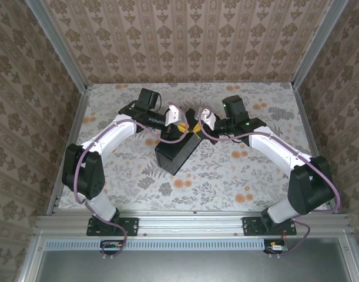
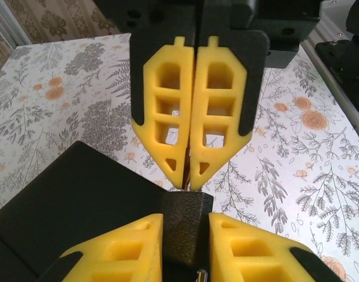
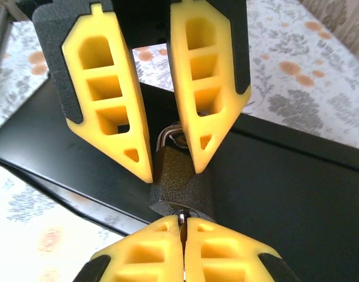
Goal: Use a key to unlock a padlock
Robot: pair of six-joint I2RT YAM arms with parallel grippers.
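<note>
Floral tabletop, damask-papered walls

- The left arm and the right arm are white tubes with big black joints;
- a thin purple cable runs along each arm;
- each arm has a flat black base;
- the jaws are yellow fingers with square holes, on rough black backs.
</note>
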